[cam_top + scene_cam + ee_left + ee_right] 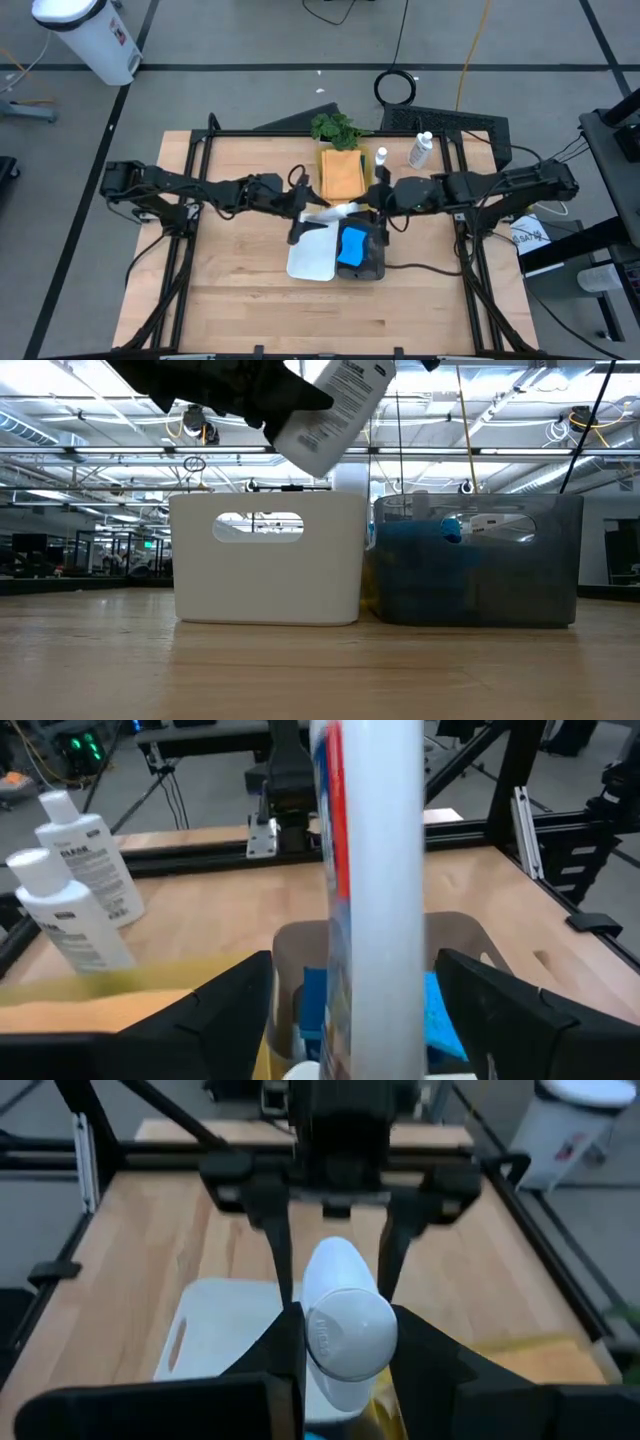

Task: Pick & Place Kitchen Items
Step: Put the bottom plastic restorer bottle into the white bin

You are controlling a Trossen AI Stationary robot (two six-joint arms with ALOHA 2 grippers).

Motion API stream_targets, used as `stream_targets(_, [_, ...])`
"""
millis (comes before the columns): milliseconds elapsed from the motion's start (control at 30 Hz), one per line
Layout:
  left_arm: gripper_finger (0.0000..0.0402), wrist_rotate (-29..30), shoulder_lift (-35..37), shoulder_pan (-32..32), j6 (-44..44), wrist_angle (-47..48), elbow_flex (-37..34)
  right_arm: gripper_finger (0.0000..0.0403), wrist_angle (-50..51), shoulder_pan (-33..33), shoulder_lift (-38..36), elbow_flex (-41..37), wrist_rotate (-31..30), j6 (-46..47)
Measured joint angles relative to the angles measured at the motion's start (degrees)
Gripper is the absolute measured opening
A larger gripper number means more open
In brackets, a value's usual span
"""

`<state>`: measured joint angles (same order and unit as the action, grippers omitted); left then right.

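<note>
A white bottle [338,211] with a printed label hangs tilted in the air over two bins [330,410]. My right gripper [345,1380] comes from the table's right and is shut on it. My left gripper [355,1020] comes from the left and is open. Its fingers [230,1010] flank the bottle's other end with a gap on each side. Two more white bottles [382,157] [422,150] stand at the far edge beside a folded orange-tan cloth [340,172]. A blue sponge [352,245] lies in the dark grey bin [372,272]. My right gripper pinches the bottle's capped end [345,1330] between its two fingers. The fingers come from the table's right, slanting slightly down, and lie along the bottle. The bottle is lifted clear above the bins, and its far end dips toward my left gripper.
A white bin [312,262] with handle slots stands next to the dark grey bin at the table's middle [268,560]. A leafy green plant [335,128] sits at the far edge behind the cloth. Bare wood shows at the near edge and on both sides.
</note>
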<state>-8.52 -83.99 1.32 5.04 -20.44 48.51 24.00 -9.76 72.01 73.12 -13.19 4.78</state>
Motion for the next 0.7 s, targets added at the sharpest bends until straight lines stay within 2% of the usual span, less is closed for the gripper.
stream_targets(233, [0.0240,-0.27,-0.01,0.04,-1.62,0.42,0.02,0.0080,-2.80,0.02,0.15,0.00,2.71,-2.62])
stream_targets(367, [0.0181,-0.32,-0.01,0.05,-2.34,0.59,0.02,0.0097,-3.04,0.04,0.13,-0.11,2.47,-2.81])
stream_targets(600, [0.0045,-0.58,0.28,0.05,-0.30,-1.01,0.00,0.0149,-3.41,0.04,-0.67,-0.51,2.79,-7.16])
stream_targets(700, [0.0038,-2.10,0.63,0.47,1.84,-3.38,0.02,0.0161,-1.08,0.00,-2.81,-0.55,2.78,-9.29])
